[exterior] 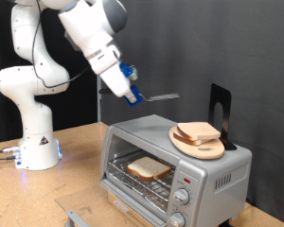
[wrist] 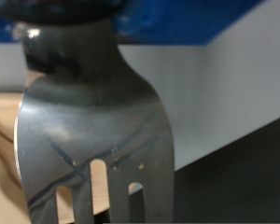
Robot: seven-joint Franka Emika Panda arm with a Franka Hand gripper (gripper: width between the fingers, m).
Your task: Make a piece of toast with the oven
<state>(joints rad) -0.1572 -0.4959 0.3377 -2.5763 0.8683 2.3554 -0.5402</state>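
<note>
- You are looking at a dark metal slotted spatula point(wrist: 93, 131) that fills most of the wrist view, very close and slightly blurred.
- Its narrow neck rises to a dark rounded shape at the picture's upper edge; you cannot tell what grips it there.
- The broad head widens downward into a flat blade, with two pale slots in it.
- A bright blue band point(wrist: 205, 21) runs behind the spatula's neck.
- A pale grey surface point(wrist: 233, 103) lies behind, with a tan wooden surface point(wrist: 4, 126) beside the spatula.
</note>
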